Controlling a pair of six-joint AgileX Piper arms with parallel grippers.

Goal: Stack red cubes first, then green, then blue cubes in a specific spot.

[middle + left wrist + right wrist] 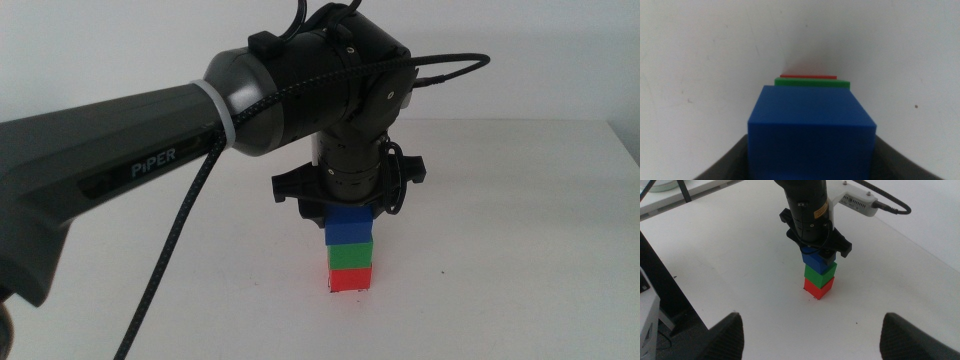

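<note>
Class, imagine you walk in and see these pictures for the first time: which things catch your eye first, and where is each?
A three-cube tower stands mid-table: the red cube at the bottom, the green cube on it, the blue cube on top. The left gripper comes down from above, its fingers at the blue cube's sides. The right gripper waits open, back from the tower, pointed at it.

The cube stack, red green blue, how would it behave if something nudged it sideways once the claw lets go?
Probably tippy: the blue cube sits on the green cube and red cube, a column only one cube wide. The matte, flat faces likely grip rather than slide. In the left wrist view the edges look slightly offset, so a nudge near the left claw might topple it.
</note>
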